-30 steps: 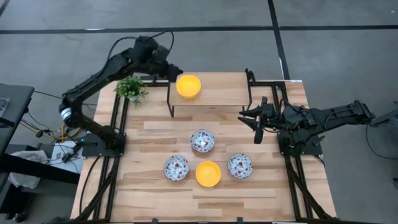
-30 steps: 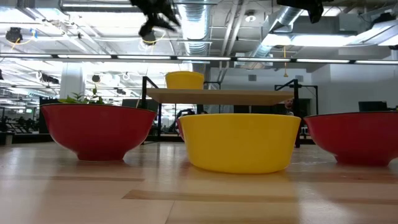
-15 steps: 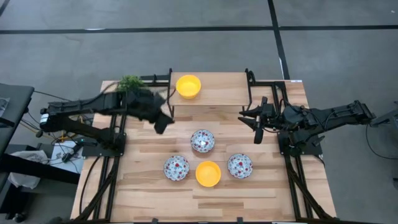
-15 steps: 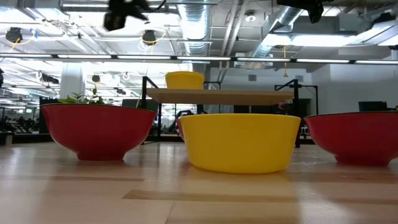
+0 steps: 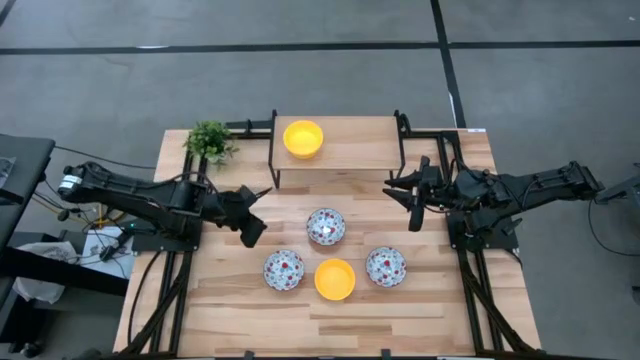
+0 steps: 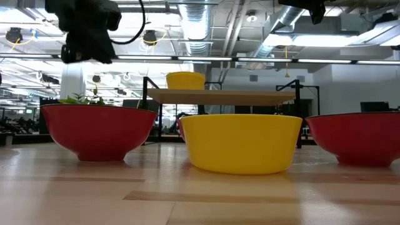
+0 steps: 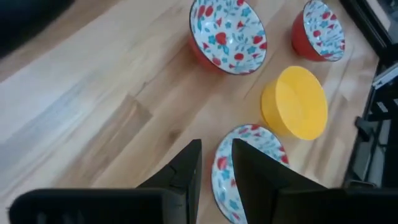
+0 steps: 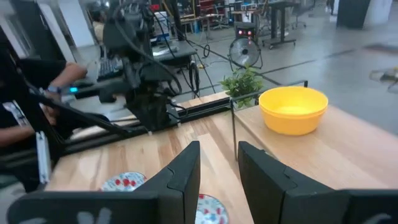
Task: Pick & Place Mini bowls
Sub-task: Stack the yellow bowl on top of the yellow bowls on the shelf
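Observation:
Two stacked yellow mini bowls stand on the raised wooden shelf (image 5: 350,150) at the far side. Three floral mini bowls (image 5: 325,227) (image 5: 284,270) (image 5: 386,267) and a third yellow one (image 5: 335,279) rest on the table, bases down. My left gripper (image 5: 250,225) hangs tilted down, left of the middle floral bowl. Its fingers stand a little apart, with nothing between them, above bare table. My right gripper (image 5: 415,200) waits level at the right, narrowly open, facing the shelf bowls (image 8: 293,109).
A small green plant (image 5: 210,142) stands at the far left corner. The shelf's black posts (image 5: 275,150) rise beside the left arm's path. Black frame rails (image 5: 190,210) run along both table sides. A person (image 8: 37,93) shows beyond the table's left side.
My left gripper has swung away from the yellow bowls on the shelf. It went toward the near edge and down, tipping further downward, to a place left of the middle floral bowl. Those yellow bowls stay on the shelf.

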Motion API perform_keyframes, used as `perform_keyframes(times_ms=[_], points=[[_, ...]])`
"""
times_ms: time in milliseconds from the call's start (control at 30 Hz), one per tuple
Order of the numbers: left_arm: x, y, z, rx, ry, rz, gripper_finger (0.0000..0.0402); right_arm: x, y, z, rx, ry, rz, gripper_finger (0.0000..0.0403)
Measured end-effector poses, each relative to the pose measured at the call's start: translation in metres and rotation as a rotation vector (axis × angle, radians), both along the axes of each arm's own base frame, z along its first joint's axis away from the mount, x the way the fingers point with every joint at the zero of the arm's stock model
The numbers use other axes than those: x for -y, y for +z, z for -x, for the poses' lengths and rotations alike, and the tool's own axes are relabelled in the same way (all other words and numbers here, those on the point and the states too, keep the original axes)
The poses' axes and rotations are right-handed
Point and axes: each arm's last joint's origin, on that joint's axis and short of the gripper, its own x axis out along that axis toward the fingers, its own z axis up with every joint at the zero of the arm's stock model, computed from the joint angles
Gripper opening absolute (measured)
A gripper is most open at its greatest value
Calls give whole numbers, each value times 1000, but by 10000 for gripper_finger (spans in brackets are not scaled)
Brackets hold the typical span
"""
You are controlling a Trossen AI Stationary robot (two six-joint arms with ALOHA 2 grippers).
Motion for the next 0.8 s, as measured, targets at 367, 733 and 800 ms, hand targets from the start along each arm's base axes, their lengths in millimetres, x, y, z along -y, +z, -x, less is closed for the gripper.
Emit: perform_keyframes(times_ms=[367, 733, 800], points=[[-5, -32, 28, 194, -3, -47, 88, -12, 5, -1, 62, 131, -40, 98], [-11, -55, 56, 264, 25, -55, 88, -52, 15, -25, 103, 295, 6, 98], [-12, -57, 57, 271, 25, -54, 88, -61, 23, -34, 86, 308, 11, 98]])
